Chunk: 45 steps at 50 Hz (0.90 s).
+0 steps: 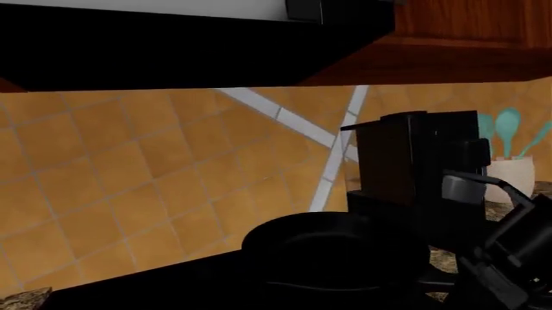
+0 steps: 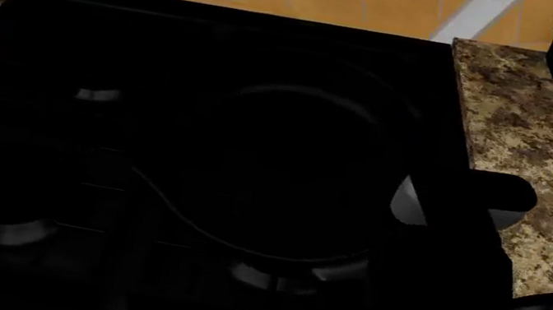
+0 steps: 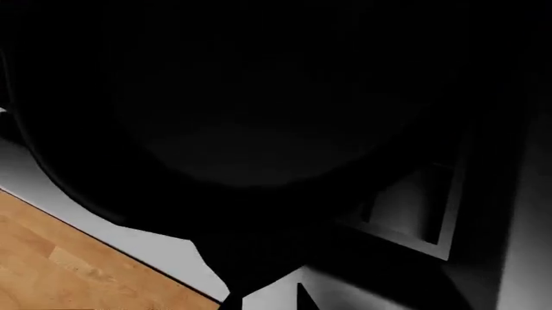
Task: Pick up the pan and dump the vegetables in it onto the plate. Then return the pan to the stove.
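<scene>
Black and apparently empty, the pan (image 2: 290,174) was held above the stove (image 2: 30,166) by the right hand, task seemingly near done; the left hand's grip couldn't be told.

no readable text, labels, brands, numbers, signs

Pan (image 2: 290,174) contents lost in darkness; left claw unreadable.

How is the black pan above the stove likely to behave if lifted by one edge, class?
The pan looks rigid, so it should keep its shape. Its shallow rim would probably let contents slide out when tilted. Its broad flat base suggests it won't roll.
</scene>
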Tool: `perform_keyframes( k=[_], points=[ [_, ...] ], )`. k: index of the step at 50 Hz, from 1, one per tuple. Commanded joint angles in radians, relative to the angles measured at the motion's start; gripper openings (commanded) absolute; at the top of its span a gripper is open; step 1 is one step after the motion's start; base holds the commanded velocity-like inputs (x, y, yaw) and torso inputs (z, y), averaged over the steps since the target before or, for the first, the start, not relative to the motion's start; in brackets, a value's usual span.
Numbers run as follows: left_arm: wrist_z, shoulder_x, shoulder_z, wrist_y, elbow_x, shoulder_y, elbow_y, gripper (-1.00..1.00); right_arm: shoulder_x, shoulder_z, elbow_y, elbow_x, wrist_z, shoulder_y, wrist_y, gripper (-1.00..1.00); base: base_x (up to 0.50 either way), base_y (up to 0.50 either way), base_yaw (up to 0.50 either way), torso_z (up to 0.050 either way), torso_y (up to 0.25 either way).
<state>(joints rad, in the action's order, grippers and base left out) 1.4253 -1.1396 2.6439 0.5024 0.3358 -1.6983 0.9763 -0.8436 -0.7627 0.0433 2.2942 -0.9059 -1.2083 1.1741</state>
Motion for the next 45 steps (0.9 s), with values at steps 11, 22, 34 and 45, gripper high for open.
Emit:
perform_keyframes(
  k=[11,22,34,45],
  points=[
    [-0.054,-0.004,-0.022,0.037,-0.011,0.031,0.008,1.0,0.074,0.025,-0.139,-0.224,0.182,0.015,0.022,-1.0,0.0,0.0,0.0,0.001,0.002],
    [-0.052,0.005,-0.036,0.037,-0.006,0.048,0.0,1.0,0.096,0.008,-0.198,-0.308,0.252,0.008,0.038,-1.0,0.0,0.0,0.0,0.001,0.002],
    [-0.058,-0.002,-0.044,0.03,-0.002,0.052,0.005,1.0,0.128,-0.013,-0.268,-0.418,0.347,-0.001,0.034,-1.0,0.0,0.0,0.0,0.0,0.002],
    [-0.067,-0.014,-0.047,0.022,0.0,0.048,0.017,1.0,0.167,-0.047,-0.317,-0.5,0.42,-0.011,0.035,-1.0,0.0,0.0,0.0,0.001,0.002]
  ],
)
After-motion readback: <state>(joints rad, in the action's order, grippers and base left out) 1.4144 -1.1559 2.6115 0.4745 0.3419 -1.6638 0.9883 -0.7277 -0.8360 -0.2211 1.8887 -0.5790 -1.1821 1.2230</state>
